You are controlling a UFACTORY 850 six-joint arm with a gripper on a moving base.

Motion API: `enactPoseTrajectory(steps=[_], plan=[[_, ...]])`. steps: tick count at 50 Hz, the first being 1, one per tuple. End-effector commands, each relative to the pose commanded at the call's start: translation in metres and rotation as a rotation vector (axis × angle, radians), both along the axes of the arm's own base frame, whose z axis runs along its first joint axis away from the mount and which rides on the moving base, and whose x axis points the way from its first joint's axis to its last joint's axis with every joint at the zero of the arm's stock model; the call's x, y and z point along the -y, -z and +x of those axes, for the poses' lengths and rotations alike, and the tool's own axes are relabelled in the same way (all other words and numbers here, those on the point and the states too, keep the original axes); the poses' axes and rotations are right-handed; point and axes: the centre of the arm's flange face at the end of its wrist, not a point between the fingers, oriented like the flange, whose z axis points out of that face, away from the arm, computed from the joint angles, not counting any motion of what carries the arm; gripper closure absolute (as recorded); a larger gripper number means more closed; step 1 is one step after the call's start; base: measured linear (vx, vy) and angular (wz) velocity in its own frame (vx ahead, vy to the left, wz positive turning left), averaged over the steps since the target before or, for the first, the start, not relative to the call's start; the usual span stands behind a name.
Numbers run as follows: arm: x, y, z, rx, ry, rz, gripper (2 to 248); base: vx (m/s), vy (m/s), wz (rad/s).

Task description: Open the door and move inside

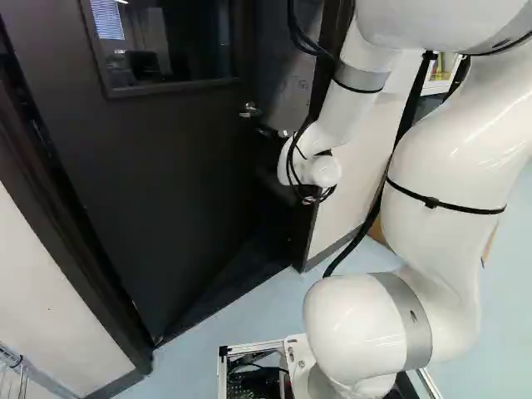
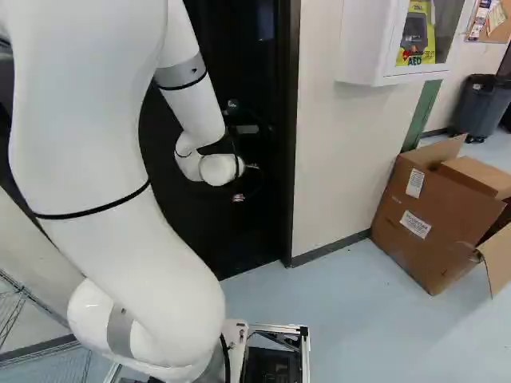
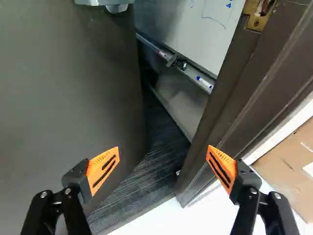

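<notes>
Two orange-padded fingers [image 3: 103,166] of mine are standing wide open, facing a smooth ajar door [image 3: 68,88], brown doorframe [image 3: 244,93] and dark striped flooring [image 3: 139,188].

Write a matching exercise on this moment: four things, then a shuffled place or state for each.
Things
1. Door
2. Pincer
3. Whiteboard
4. Cardboard box

Place or state
A. Seen through the gap beyond the doorway's edge
B. On the floor at the right of the right base view, flaps up or out
C. Ajar, dark, with a window
D. Spread open, with orange pads

Pairs: 1-C, 2-D, 3-A, 4-B
</notes>
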Motion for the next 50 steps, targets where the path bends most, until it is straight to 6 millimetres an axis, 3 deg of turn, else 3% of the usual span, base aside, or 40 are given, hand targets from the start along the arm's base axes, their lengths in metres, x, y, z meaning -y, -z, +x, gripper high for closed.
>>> enactPoseTrajectory(steps=[26, 50], plan=[[0.0000, 0.0000, 0.0000, 0.000, 0.000, 0.000, 3, 0.028, 0.010, -0.009], [0.0000, 0.0000, 0.0000, 0.000, 0.000, 0.000, 3, 0.056, 0.060, -0.013]])
